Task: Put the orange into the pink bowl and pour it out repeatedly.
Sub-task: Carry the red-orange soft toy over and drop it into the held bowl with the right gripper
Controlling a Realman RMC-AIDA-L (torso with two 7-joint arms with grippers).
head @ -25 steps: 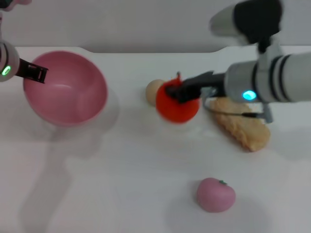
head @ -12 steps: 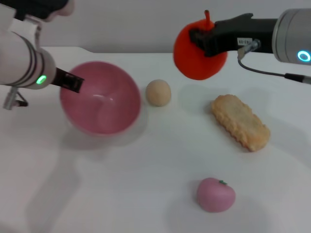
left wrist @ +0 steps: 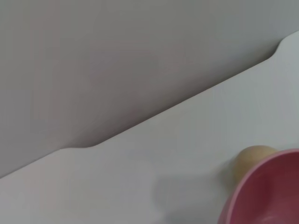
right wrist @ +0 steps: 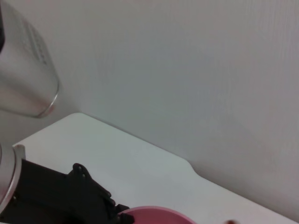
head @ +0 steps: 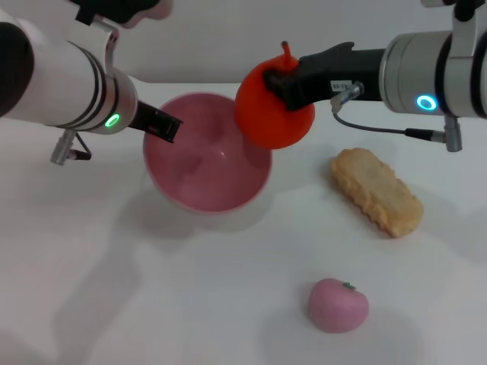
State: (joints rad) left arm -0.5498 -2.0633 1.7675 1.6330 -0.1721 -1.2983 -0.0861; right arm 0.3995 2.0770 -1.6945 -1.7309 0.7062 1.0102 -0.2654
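Tabletop (head: 190,304) fills my head view, white and beneath everything else. Above it the pink bowl (head: 205,163) is tipped toward me, and my left gripper (head: 163,128) has its dark fingers closed on the bowl's rim at the side nearest the left arm. In the left wrist view only an arc of that bowl shows, with the beige ball (left wrist: 252,158) peeking out just behind its edge. Above the bowl's right rim, clear of the tabletop, hangs the orange (head: 272,106), stem nub pointing up, pinched in the fingers of my right gripper (head: 285,80), which reaches in from the right. The orange overlaps the bowl's edge in my head view; I cannot tell whether the two touch. Right of the bowl, well apart, a tan ridged biscuit (head: 377,192) lies flat. Nearest me sits a small pink peach toy (head: 338,304), alone.
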